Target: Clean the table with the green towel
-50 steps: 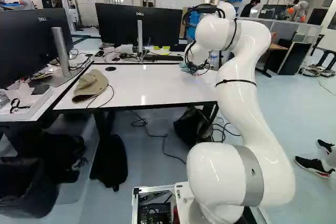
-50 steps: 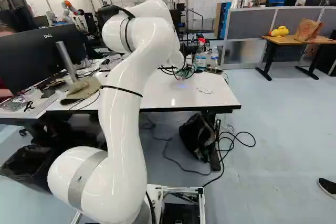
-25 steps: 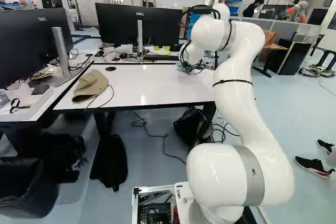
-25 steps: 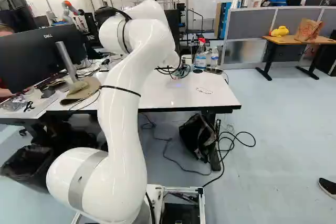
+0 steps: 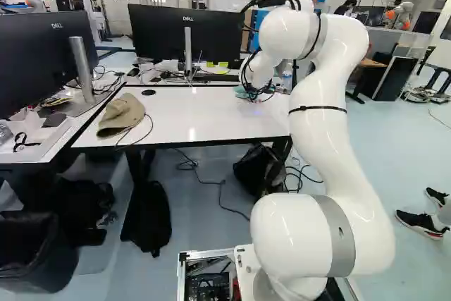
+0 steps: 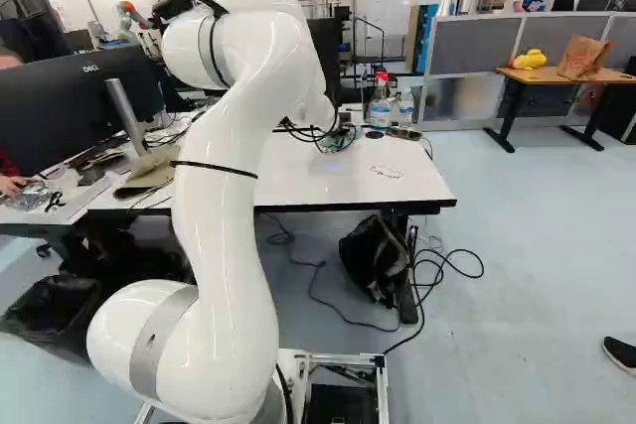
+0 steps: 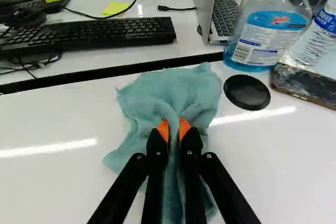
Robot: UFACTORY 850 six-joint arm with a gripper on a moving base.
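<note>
At the far edge of the white table (image 5: 183, 114), the gripper (image 5: 257, 94) is low over the surface, mostly hidden behind cables and the wrist. The wrist view shows my gripper (image 7: 174, 129) shut on the green towel (image 7: 173, 95), a fold of it pinched between the orange pads. The towel lies bunched on the tabletop (image 7: 52, 129), spreading out ahead of the fingers and to both sides. One of its corners reaches the dark gap at the table's far edge.
Beside the towel are a round black disc (image 7: 247, 92), a spray bottle (image 7: 270, 30) and a water bottle (image 7: 317, 32). A keyboard (image 7: 89, 35) and laptop (image 7: 223, 14) stand beyond the gap. A hat (image 5: 121, 115) lies on the table; a black bag (image 6: 376, 258) sits below.
The upper arm and wrist have shifted slightly in both base views, the elbow now farther left in the right base view. The gripper remains low at the table's far side. The base has not moved.
</note>
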